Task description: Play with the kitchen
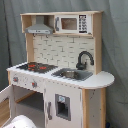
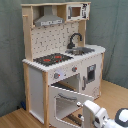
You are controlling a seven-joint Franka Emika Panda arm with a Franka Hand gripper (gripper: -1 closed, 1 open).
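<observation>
The kitchen (image 1: 60, 75) is a tall white and light-wood toy. It has a black stovetop (image 1: 35, 66) with red burners, a black faucet (image 1: 84, 59) over a sink (image 1: 72, 74), a grey hood (image 1: 40, 29) and knobs (image 2: 56, 76). Its windowed oven door (image 2: 62, 102) hangs open in front of the oven. My gripper (image 2: 83, 118), on a white wrist, sits low at the second exterior view's bottom right, just beside the open door's outer edge. In the first exterior view only a white part of the arm (image 1: 22, 122) shows at the bottom edge.
A small microwave (image 1: 70, 23) sits in the top shelf and a white cupboard door (image 1: 62, 107) is shut under the sink. Grey curtain (image 2: 112, 30) hangs behind the toy. Wooden floor (image 2: 117, 92) lies to the second exterior view's right.
</observation>
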